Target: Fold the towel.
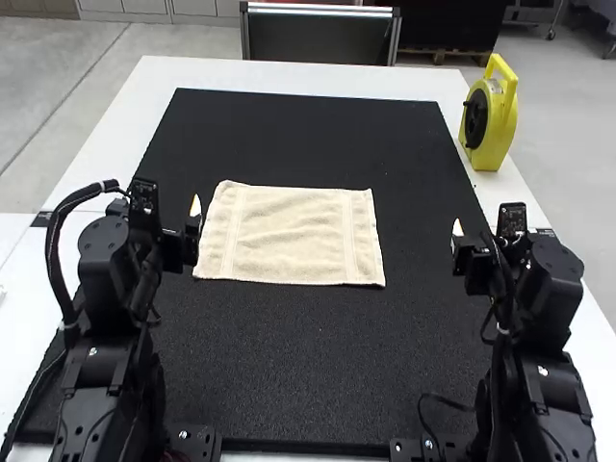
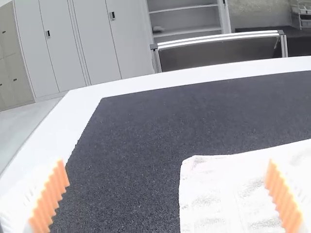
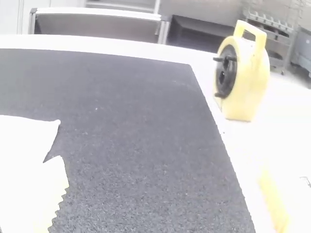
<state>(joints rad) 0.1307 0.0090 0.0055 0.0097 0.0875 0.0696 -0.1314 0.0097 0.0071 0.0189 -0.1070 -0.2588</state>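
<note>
The cream towel (image 1: 294, 236) lies spread as a wide rectangle on the black mat, a little left of the mat's middle. My left gripper (image 1: 195, 214) is just beside the towel's left edge, above the mat; in the left wrist view the same gripper (image 2: 165, 194) has its fingers wide apart, with the towel (image 2: 218, 194) beyond them. Well to the right of the towel is my right gripper (image 1: 459, 234). In the right wrist view, the right gripper (image 3: 165, 199) stands open, holding nothing, and a corner of the towel (image 3: 24, 141) appears past one finger.
A black mat (image 1: 318, 366) covers most of the white table (image 1: 159, 82). A yellow reel with a handle (image 1: 493, 115) stands upright at the table's far right, beside the mat's edge.
</note>
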